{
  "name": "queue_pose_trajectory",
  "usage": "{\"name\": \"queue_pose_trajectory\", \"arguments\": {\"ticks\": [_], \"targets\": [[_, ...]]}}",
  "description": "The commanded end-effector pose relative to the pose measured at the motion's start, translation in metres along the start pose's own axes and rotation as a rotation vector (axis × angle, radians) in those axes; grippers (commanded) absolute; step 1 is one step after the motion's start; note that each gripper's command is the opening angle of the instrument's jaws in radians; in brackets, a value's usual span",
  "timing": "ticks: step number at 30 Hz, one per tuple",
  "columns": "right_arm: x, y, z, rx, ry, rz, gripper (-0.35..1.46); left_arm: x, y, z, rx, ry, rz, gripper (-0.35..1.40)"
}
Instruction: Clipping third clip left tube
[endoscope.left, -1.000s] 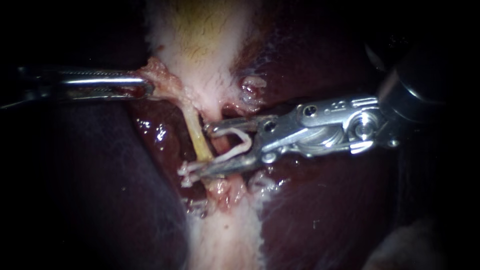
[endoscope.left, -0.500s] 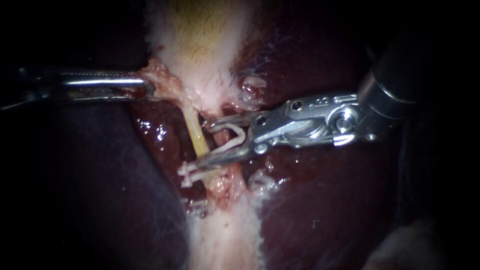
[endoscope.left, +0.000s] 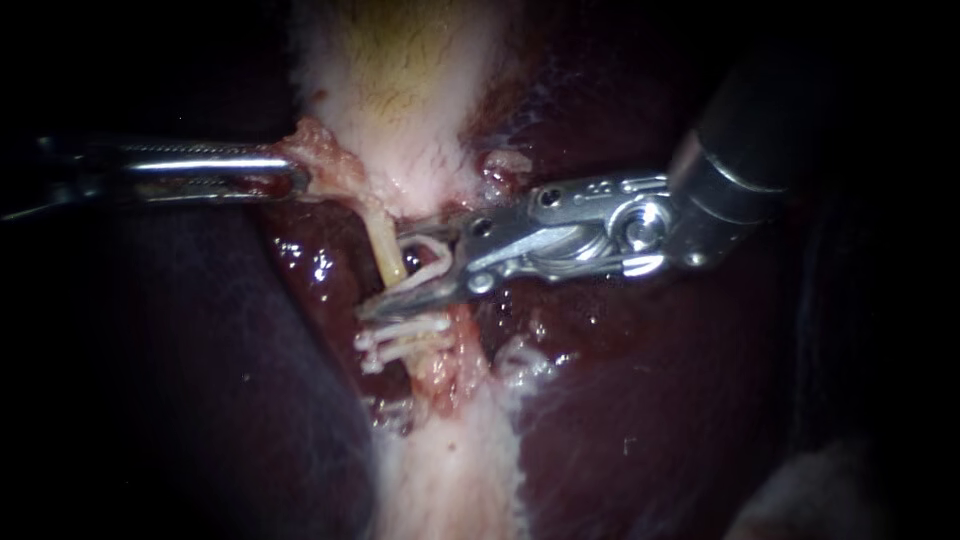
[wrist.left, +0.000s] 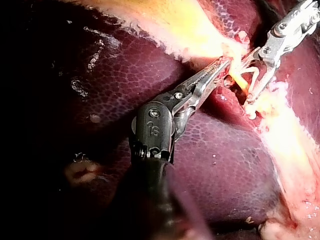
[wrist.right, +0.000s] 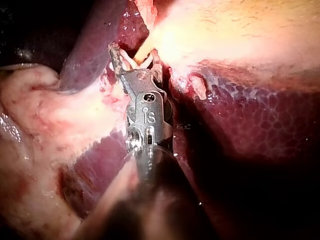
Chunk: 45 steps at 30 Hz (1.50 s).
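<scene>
Left instrument: jaws clamped on tissue at gallbladder edge. Right instrument: jaws apart, carrying white clip, straddling tube. Two placed clips just below.

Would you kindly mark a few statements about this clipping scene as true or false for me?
1. The left instrument grips a tag of pale tissue. True.
2. The pincer of the right instrument is empty. False: it holds an open clip, white, at the tube.
3. In the endoscope view, two clips sit across the tube just below the right instrument. True.
4. The two instruments touch each other. False: they are apart, with the tube between them.
</scene>
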Motion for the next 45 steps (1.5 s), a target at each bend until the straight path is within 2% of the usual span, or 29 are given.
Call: {"name": "queue_pose_trajectory", "arguments": {"ticks": [1,6,10,11,13,19,24,33,42,45], "targets": [[0.0000,0.0000,0.0000,0.001,0.013,0.004,0.50,-0.0001,0.0000,0.0000,0.000,0.000,0.000,-0.35],[0.0006,-0.0002,-0.0005,0.015,0.069,0.039,0.50,-0.0001,0.0000,0.0000,0.000,0.000,0.000,-0.35],[0.0015,-0.0005,-0.0010,0.077,0.165,0.089,0.50,-0.0001,-0.0001,0.0000,0.000,0.000,0.000,-0.35],[0.0019,-0.0007,-0.0012,0.118,0.179,0.100,0.50,-0.0001,-0.0001,0.0000,0.000,0.000,0.000,-0.35],[0.0027,-0.0012,-0.0016,0.155,0.200,0.103,0.49,-0.0001,-0.0002,0.0000,-0.001,0.000,0.000,-0.35],[0.0056,-0.0027,-0.0029,0.205,0.277,0.121,0.46,-0.0001,-0.0002,0.0000,-0.001,0.000,0.000,-0.35],[0.0065,-0.0034,-0.0032,0.212,0.286,0.124,0.45,-0.0001,-0.0002,0.0000,-0.001,0.000,0.000,-0.35],[0.0059,-0.0026,-0.0037,0.205,0.289,0.168,0.38,-0.0002,-0.0004,0.0001,-0.001,0.000,0.001,-0.35],[0.0056,-0.0025,-0.0043,0.198,0.291,0.199,0.09,-0.0003,-0.0008,0.0001,-0.002,-0.001,0.001,-0.35],[0.0054,-0.0024,-0.0046,0.192,0.278,0.200,-0.05,-0.0003,-0.0009,0.0001,-0.003,-0.001,0.001,-0.35]]}}
